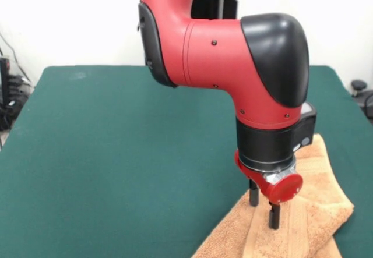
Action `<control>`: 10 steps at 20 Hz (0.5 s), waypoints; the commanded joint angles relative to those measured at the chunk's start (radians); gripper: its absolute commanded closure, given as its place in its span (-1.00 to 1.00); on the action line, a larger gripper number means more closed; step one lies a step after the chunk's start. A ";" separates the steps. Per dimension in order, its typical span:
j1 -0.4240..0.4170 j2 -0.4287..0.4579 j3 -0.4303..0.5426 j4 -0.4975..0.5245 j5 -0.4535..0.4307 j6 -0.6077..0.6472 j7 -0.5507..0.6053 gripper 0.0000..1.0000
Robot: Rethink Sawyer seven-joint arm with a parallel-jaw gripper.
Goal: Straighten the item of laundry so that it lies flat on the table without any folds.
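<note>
The item of laundry (317, 202) is a peach terry towel lying rumpled at the table's near right corner, with a thick fold along its right side and its lower part cut off by the picture's bottom edge. The red and black arm comes down over it. My gripper (264, 207) points straight down at the towel's left part. Its two black fingers (274, 216) stand apart, with their tips at or just on the cloth, and no fold shows pinched between them. The dark green table (116, 153) spreads wide to the left of the towel.
Cables and dark equipment (8, 98) sit off the table's left edge. A black object (362, 95) stands beyond the right edge. The arm's bulky elbow (274, 54) hangs above the towel and hides the cloth behind it.
</note>
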 commanded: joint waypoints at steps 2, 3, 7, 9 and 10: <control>0.051 0.108 0.109 0.039 -0.070 -0.048 -0.028 1.00; 0.056 0.107 0.101 0.037 -0.073 -0.048 -0.025 1.00; 0.049 0.055 0.097 0.087 -0.064 -0.021 -0.013 1.00; 0.060 0.005 0.059 0.120 -0.077 0.006 -0.003 1.00; 0.056 -0.018 0.056 0.141 -0.083 0.017 -0.013 1.00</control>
